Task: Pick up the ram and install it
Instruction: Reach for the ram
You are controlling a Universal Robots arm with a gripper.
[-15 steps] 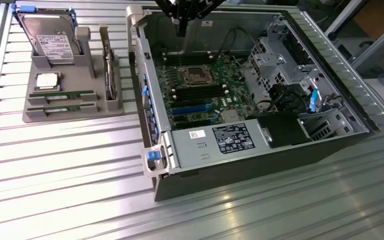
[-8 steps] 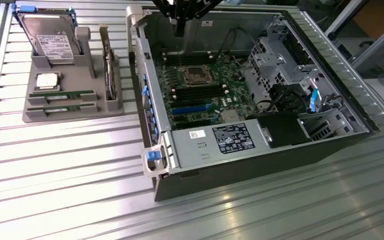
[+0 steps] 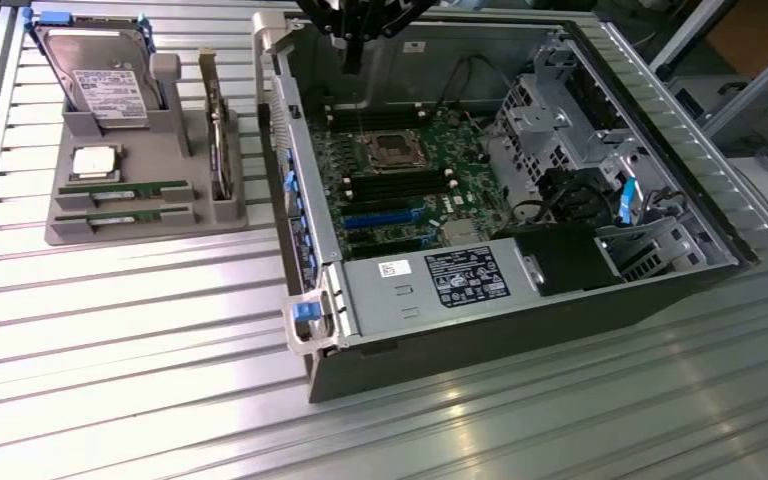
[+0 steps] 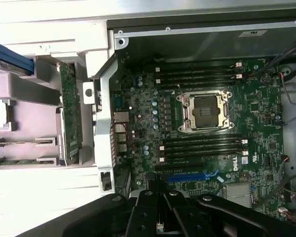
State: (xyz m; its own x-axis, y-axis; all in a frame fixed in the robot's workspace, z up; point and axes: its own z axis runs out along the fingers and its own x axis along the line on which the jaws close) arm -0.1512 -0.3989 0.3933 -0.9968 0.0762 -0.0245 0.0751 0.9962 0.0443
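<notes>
Well, standing by the ribbed metal worktop (image 3: 131,340), I see the black tool (image 3: 352,62) hanging at twelve o'clock in the exterior view, above the far rim of the open dark computer case (image 3: 518,330). Whether the tool is open or closed I cannot tell from where I look. It hangs over the green motherboard (image 3: 404,200), at about twelve o'clock of the square empty processor socket (image 3: 394,150), and clear of the board.

Both memory sticks are well apart from it, off at nine o'clock of the case on a grey moulded tray (image 3: 75,232). The first ram stick (image 3: 124,187), long, narrow and green with black chips, rests in its slot. The second ram stick (image 3: 127,213), its twin, lies just at six o'clock of it, parallel and close.

At twelve o'clock of the pair sits a square silver processor chip (image 3: 95,162). Beyond that, a large silver hard drive with a white label (image 3: 108,85) leans in its cradle. A green circuit card (image 3: 220,150) stands on edge at three o'clock of the chip, on the side of the tray nearest the case.

Inside the case, black memory slots (image 3: 387,188) run at six o'clock of the socket, and a silver power supply box (image 3: 424,285) sits at the near end.
</notes>
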